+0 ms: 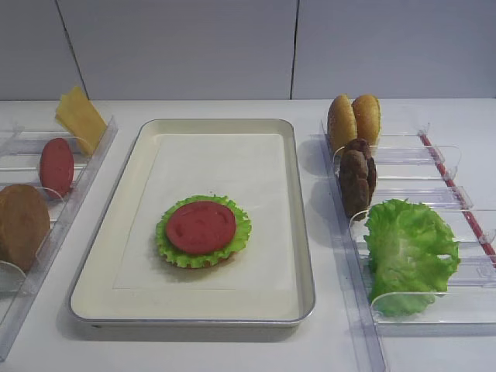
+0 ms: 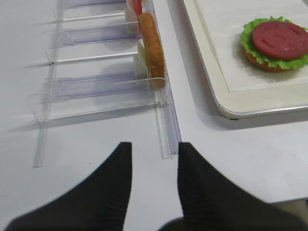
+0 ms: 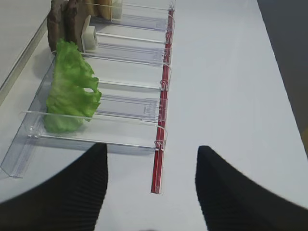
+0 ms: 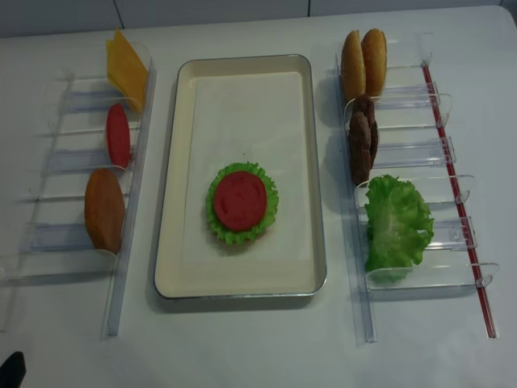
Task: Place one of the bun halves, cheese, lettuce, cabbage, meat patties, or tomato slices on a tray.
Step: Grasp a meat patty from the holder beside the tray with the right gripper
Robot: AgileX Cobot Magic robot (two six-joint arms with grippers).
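Note:
The tray [image 1: 132, 178] lies mid-table and carries a stack: a bun half [image 2: 262, 65], lettuce [image 1: 242, 232] and a tomato slice [image 1: 200, 226] on top. In the left rack stand the cheese [image 1: 79, 118], a tomato slice [image 1: 56, 167] and a bun half [image 1: 22, 225]. The right rack holds two bun halves [image 1: 353, 120], the meat patties [image 1: 356, 177] and lettuce [image 1: 407, 252]. Cabbage is out of view. My right gripper [image 3: 152, 149] is open and empty, just short of the right rack's near end. My left gripper [image 2: 153, 149] is open and empty at the left rack's near end.
Clear plastic divider racks [image 4: 404, 153] flank the tray on both sides. A red strip [image 3: 161, 139] runs along the right rack's outer edge. A wall stands behind the white table. A dark tip [image 4: 10, 370] shows at the bottom left corner of the overhead view.

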